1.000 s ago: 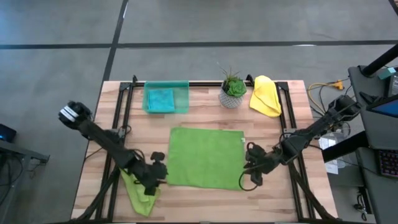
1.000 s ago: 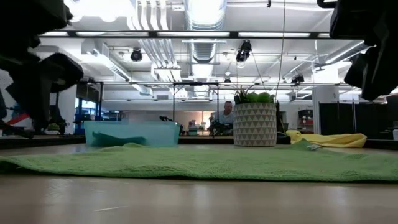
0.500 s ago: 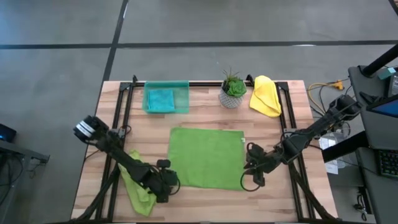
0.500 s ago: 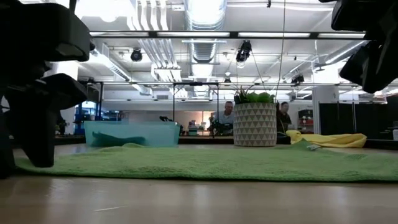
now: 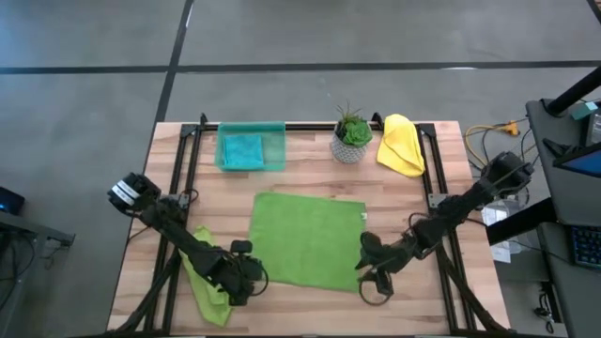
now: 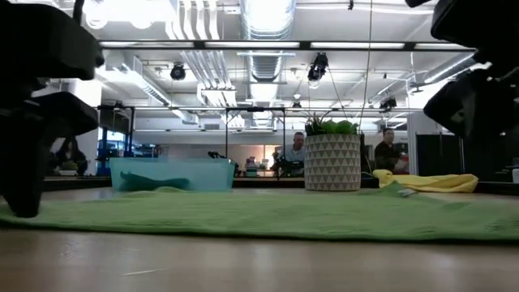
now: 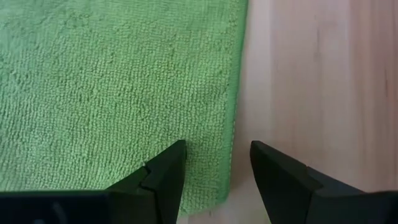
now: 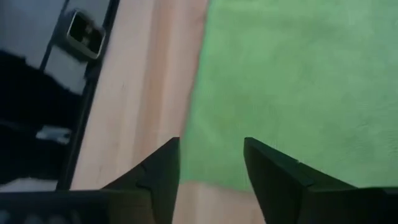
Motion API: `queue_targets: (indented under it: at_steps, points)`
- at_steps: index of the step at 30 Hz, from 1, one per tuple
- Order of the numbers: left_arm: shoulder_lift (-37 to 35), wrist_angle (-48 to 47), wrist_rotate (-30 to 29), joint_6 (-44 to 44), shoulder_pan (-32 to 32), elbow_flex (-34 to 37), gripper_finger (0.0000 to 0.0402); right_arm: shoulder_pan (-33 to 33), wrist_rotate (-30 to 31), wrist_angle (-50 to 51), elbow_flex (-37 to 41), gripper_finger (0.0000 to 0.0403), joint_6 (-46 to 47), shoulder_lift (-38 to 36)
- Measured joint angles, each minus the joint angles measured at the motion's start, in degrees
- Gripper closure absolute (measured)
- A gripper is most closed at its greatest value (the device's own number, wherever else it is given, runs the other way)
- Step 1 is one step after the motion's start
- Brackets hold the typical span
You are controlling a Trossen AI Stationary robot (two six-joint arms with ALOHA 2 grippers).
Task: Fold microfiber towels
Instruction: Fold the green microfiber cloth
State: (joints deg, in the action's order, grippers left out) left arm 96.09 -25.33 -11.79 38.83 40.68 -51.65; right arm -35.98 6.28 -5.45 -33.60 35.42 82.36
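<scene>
Now both fingers spread: left gripper [image 7: 214, 163] and right gripper [image 8: 211, 163] straddling green towel [image 5: 308, 238] corners.

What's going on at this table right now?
Two robot arms are set to fold a green towel lying flat mid-table. The left gripper and right gripper are both open, each over a near corner, holding nothing yet. Another green towel lies bunched by the left arm; a yellow one waits at the back.
</scene>
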Motion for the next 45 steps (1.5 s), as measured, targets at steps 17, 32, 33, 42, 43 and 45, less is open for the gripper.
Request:
queue_targets:
  at_steps: [17, 32, 33, 42, 43, 45]
  points:
    - [-4.6, -5.1, -3.6, -0.4, 2.6, 2.1, 0.0234, -3.4, 1.1, -0.5, -8.4, 0.0159, -2.5, 15.7]
    - [0.1, -3.4, -3.7, -1.5, 3.0, 3.2, 0.0234, -3.9, 4.5, 5.8, -12.7, 0.02, -1.8, 22.5]
    - [0.5, -3.4, -3.7, -1.5, 3.0, 3.2, 0.0234, -3.9, 4.9, 6.9, -12.9, 0.0204, -1.8, 22.4]
    - [2.9, -6.8, -3.7, 4.3, 3.0, 3.1, 0.0259, -4.1, 6.1, 14.1, -13.5, 0.0275, 1.3, 21.2]
    - [2.9, -7.2, -3.7, 4.3, 3.0, 3.2, 0.0272, -4.2, 6.2, 14.6, -13.5, 0.0287, 1.7, 21.0]
    - [2.6, -7.2, -3.5, 4.3, 3.0, 3.1, 0.0308, -4.2, 6.3, 15.8, -13.5, 0.0313, 2.3, 20.5]
